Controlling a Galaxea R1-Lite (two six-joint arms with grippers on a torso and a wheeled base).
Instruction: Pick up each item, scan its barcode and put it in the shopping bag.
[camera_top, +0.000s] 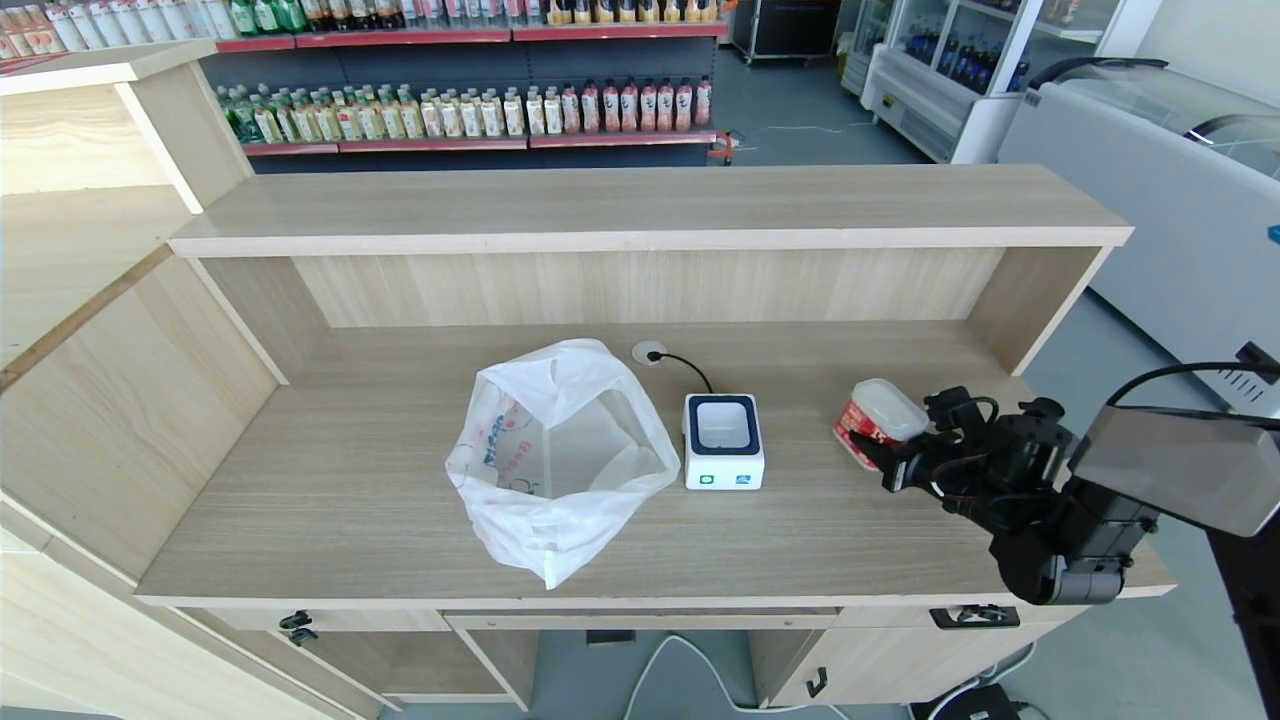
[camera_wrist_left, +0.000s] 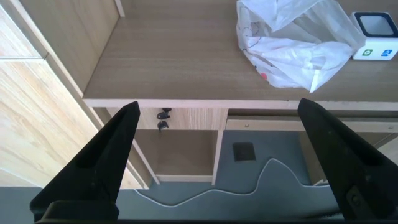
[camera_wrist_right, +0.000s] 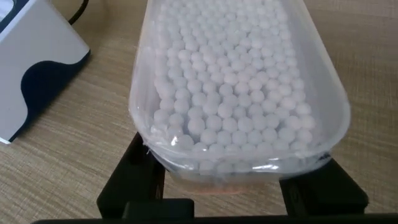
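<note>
- The right gripper (camera_top: 915, 440), at the right middle of the head view, has its fingers clamped on either side of a small tub (camera_top: 872, 420) with a red label and a clear lid.
- In the right wrist view the tub (camera_wrist_right: 236, 93) sits between the two dark fingers (camera_wrist_right: 134, 168), and white beads show under the lid.
- The tub is tipped, lid towards the upper right of the head view; I judge this angle is meant to turn its label towards the reader. Whether its base touches the wood I cannot tell.
- The scanner (camera_top: 723, 440), a white box with a dark-rimmed window facing up, stands at frame centre, just left of the tub and apart from it, so the step in hand looks like picking up the tub.
- The shopping bag (camera_top: 560, 450), thin white plastic, lies left of the scanner with its mouth gaping, ready to receive the tub.
- The left gripper (camera_wrist_left: 219, 109) hangs off the counter's front edge, fingers wide apart and holding nothing.
- The counter (camera_top: 350, 500) is pale wood grain with a raised back ledge; a cable (camera_top: 685, 367) runs from the scanner to a round port (camera_top: 649, 351).
- Behind, shelves of bottles (camera_top: 460, 110) fill the upper left, and freezer cabinets (camera_top: 1150, 130) the upper right.
</note>
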